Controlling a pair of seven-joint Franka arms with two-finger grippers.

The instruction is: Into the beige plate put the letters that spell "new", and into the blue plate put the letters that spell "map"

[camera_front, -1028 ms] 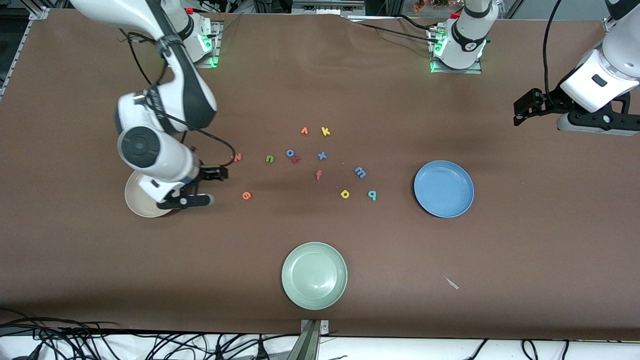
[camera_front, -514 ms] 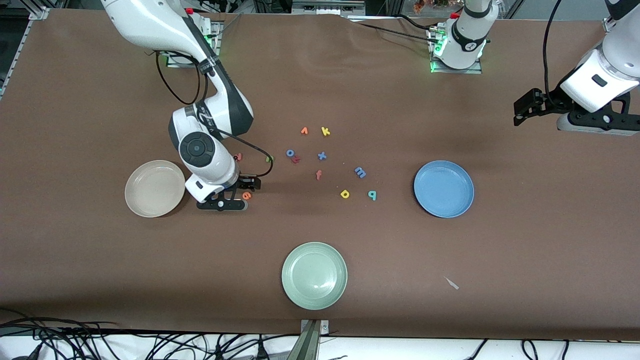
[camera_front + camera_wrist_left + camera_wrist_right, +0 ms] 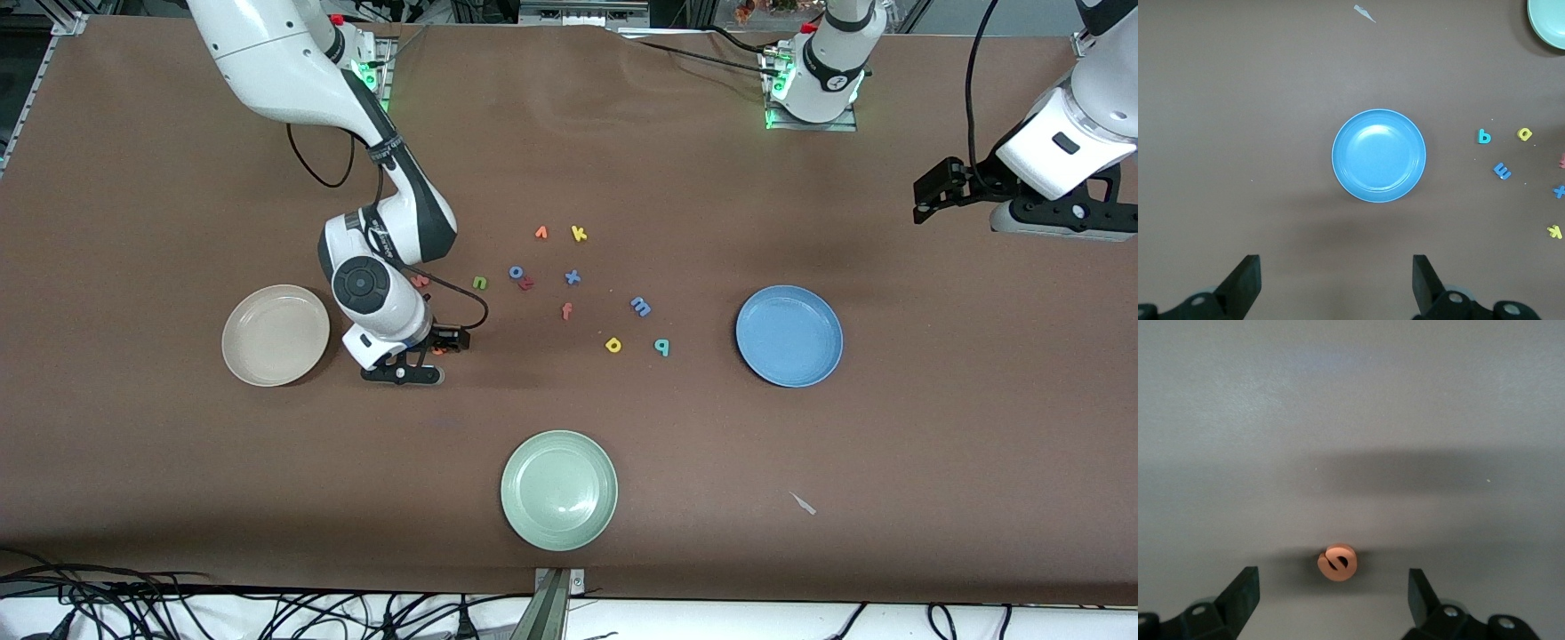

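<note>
right gripper (image 3: 1331, 603) spread over orange "e" (image 3: 1337, 562) | left gripper (image 3: 1335, 283) spread, waiting | risk: off-centre closing flicks the tiny letter away

Robotics lab: bolted arm bases (image 3: 811, 84), cables (image 3: 267, 613) along brown-covered table (image 3: 933, 427).

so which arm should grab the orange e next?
Right. Its gripper hangs open directly over the orange e, next to the beige plate. The left gripper waits open, up past the blue plate.
</note>
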